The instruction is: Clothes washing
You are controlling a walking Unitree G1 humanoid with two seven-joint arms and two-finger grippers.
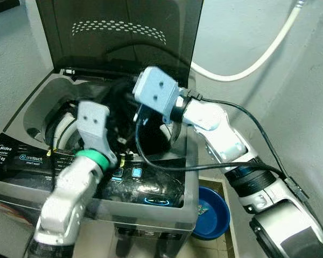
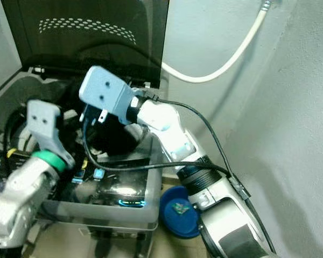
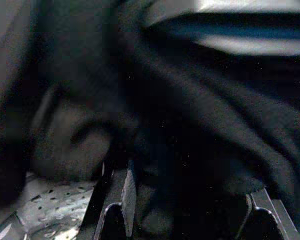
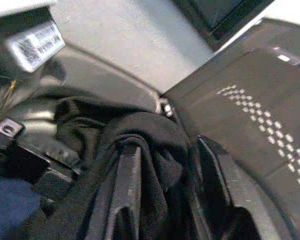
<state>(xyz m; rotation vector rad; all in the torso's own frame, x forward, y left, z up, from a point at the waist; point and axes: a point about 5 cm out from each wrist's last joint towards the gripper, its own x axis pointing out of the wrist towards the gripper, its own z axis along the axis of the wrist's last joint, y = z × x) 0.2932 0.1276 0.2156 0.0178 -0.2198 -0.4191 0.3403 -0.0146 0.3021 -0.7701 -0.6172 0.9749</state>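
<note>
Black crumpled garment [image 4: 140, 145] | draped over right end effector [image 4: 165, 200] | above washer [image 1: 167, 215]
</note>
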